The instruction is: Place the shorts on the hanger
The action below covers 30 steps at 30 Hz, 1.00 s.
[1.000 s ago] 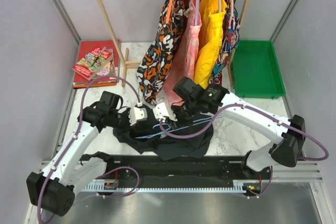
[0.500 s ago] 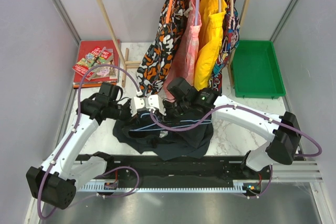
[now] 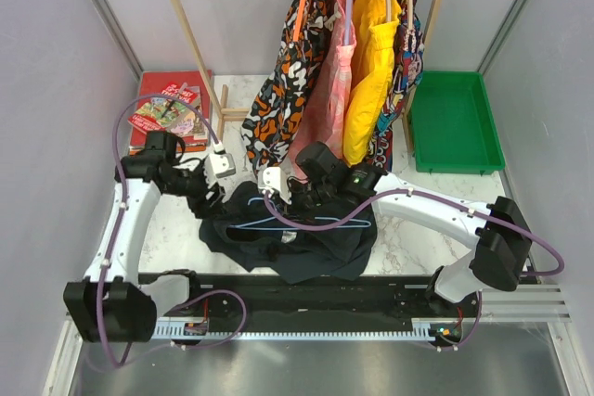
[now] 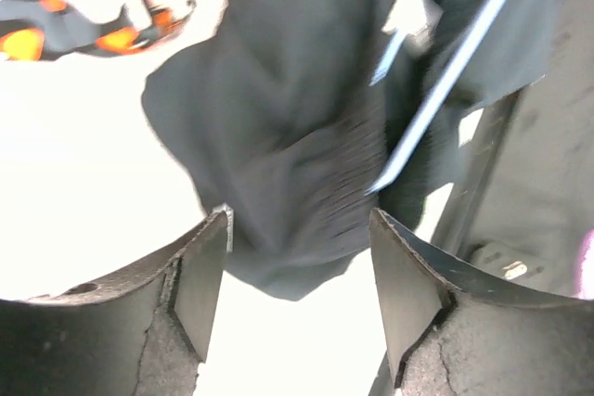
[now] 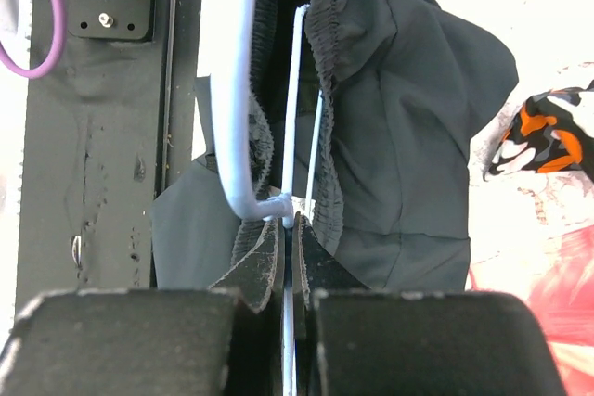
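Shorts (image 3: 320, 248) lie heaped at six o'clock on the surface (image 3: 413, 229), pale-blue hanger (image 5: 225, 90) passing through the waistband (image 5: 325, 16). Right tool (image 5: 290, 224) is clamped on the hanger wire; left tool (image 4: 299, 220) hovers apart, empty, at the heap's nine o'clock. Best to pinch the waistband edge there and draw it along the steadied wire.

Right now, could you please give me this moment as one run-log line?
left tool: open, nothing gripped | right tool: shut on hanger | hanger: across shorts | shorts: heaped on table
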{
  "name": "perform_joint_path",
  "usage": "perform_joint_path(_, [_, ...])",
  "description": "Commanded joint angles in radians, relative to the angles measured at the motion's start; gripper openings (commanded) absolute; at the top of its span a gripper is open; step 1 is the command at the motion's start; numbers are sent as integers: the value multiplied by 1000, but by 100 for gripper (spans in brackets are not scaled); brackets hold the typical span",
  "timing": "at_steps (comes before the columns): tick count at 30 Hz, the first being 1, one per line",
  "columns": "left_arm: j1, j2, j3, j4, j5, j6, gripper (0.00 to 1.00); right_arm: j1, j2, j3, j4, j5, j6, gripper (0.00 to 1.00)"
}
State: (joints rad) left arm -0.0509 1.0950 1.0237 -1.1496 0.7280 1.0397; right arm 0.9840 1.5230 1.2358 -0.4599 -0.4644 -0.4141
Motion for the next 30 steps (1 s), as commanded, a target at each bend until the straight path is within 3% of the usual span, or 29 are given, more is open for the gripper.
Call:
perform_joint_path(1, [117,91,62,-163,34,422,70,1,-35,4,50,1,9,0])
perform_joint_path(2, [131,114,58,-189,33,536,70,1,-34,5,49,3,9,0])
perform_joint_path(5, [132,105,-9,-211,25,692,70,1,-32,11,50,9,11,0])
perform_joint_path(10, [129,77,-154,-53,-9,715,70,1,-27,14,52,10,15,0])
perform_joint_path(15, [114,100,-203,-25,-7,731,71,1,-18,22,50,12,9,0])
perform_joint_path(20, [63,78,-264,63,27,657,68,1,-3,37,52,-2,14,0])
perform_joint_path(26, [-16,69,-295,223,80,508,54,-1,6,53,72,-33,17,0])
perform_joint_path(30, [-30,49,-289,241,129,465,32,5,25,62,90,-45,15,0])
